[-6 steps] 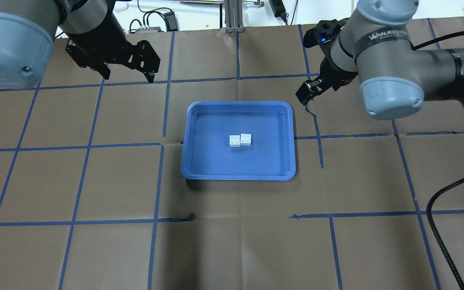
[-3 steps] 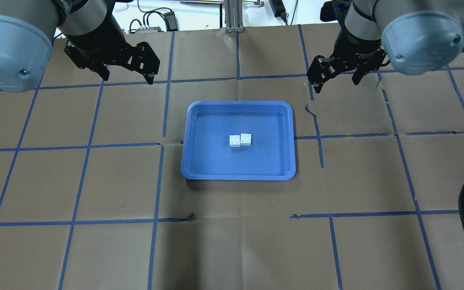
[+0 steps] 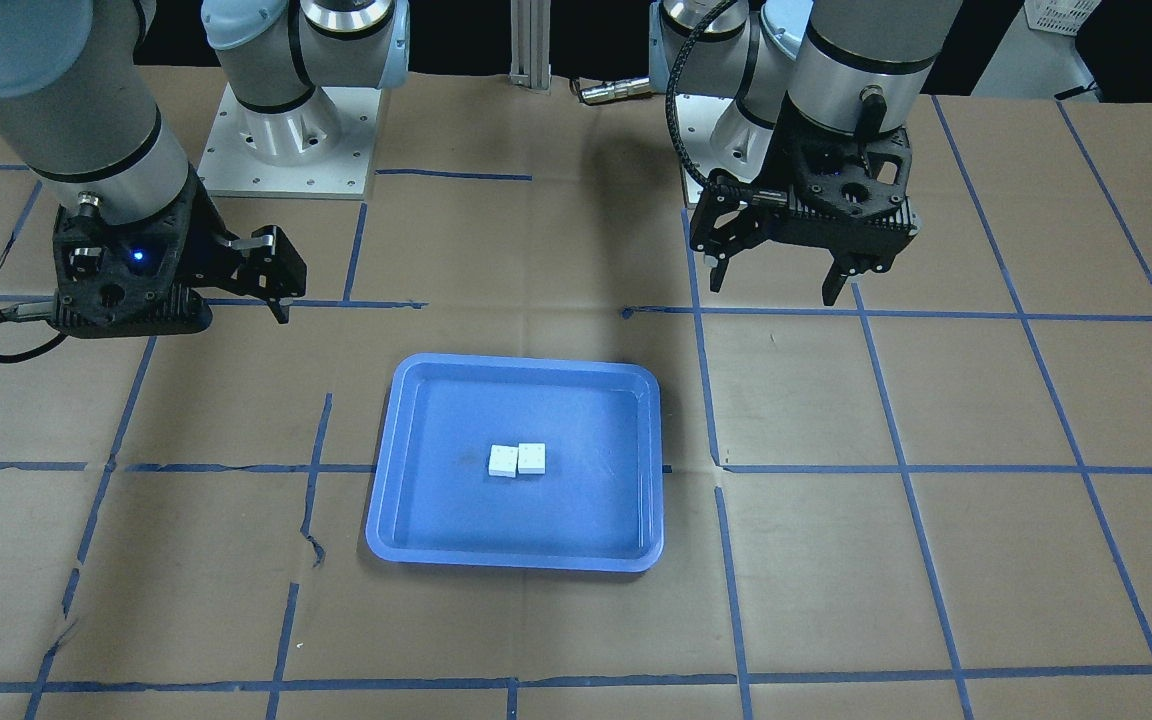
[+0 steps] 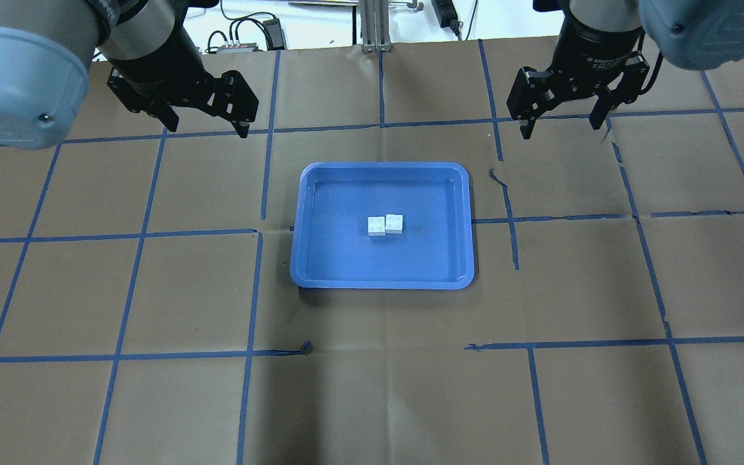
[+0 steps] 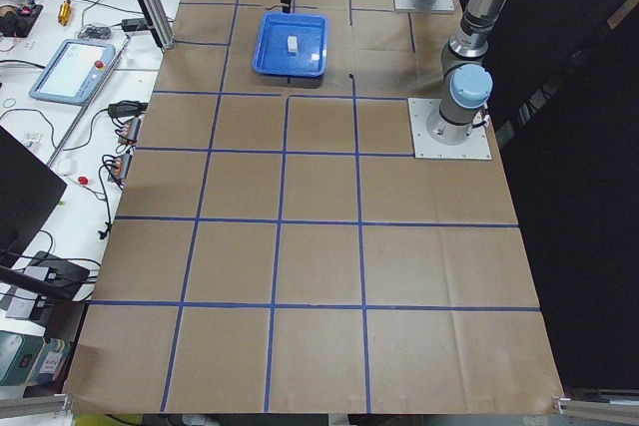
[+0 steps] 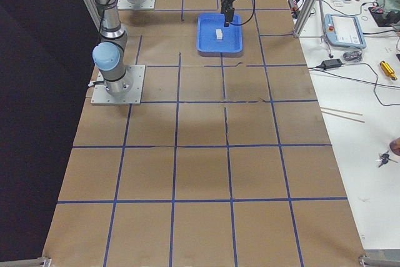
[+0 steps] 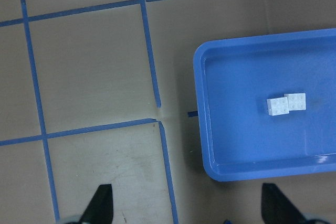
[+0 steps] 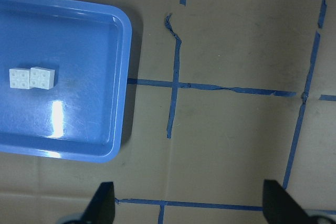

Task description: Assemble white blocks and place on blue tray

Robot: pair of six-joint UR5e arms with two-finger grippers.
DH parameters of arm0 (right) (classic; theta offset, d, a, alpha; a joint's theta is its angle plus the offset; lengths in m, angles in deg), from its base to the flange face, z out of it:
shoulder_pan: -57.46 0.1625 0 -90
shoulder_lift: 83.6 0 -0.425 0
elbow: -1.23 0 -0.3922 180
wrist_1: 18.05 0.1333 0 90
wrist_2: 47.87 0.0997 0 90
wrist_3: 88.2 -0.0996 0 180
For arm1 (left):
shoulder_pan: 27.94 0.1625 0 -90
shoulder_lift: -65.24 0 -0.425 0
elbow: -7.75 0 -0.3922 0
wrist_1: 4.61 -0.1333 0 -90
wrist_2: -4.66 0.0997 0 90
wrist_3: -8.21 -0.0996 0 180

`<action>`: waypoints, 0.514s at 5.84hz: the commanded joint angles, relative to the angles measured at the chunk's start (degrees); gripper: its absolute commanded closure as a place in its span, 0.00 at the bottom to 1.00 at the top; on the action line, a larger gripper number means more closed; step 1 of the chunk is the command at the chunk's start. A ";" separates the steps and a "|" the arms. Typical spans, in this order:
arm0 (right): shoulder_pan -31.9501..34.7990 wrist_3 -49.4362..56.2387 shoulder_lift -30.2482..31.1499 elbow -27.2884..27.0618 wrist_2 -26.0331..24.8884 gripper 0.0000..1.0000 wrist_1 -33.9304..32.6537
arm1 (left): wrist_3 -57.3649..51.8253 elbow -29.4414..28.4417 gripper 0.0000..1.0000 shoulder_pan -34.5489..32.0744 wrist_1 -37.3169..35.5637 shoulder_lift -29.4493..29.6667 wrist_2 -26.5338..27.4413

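Overhead exterior view showed the brown-papered counter (image 4: 372,387) with the blue tray (image 4: 382,166) at its centre. Left end effector (image 4: 206,126) and right end effector (image 4: 562,126) hung over the counter past the tray's far corners, both with jaws spread and empty. White blocks (image 4: 385,224) sat mid-tray, touching side by side and slightly offset; could not tell if the studs were locked. Judged the placing step done. If unjoined, the next move called for a descent onto one block.
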 commanded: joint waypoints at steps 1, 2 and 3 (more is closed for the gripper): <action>-0.01 -1.31 0.54 0.19 -0.03 0.00 0.29 | -3.20 0.87 0.01 1.11 0.89 -1.52 0.85; 0.08 -1.31 1.77 -0.42 0.32 0.00 0.46 | -3.41 0.53 0.01 1.12 0.81 -1.26 0.25; 0.08 -1.22 2.22 -0.86 0.41 0.00 0.55 | -4.02 0.70 0.01 1.12 0.89 -1.35 0.59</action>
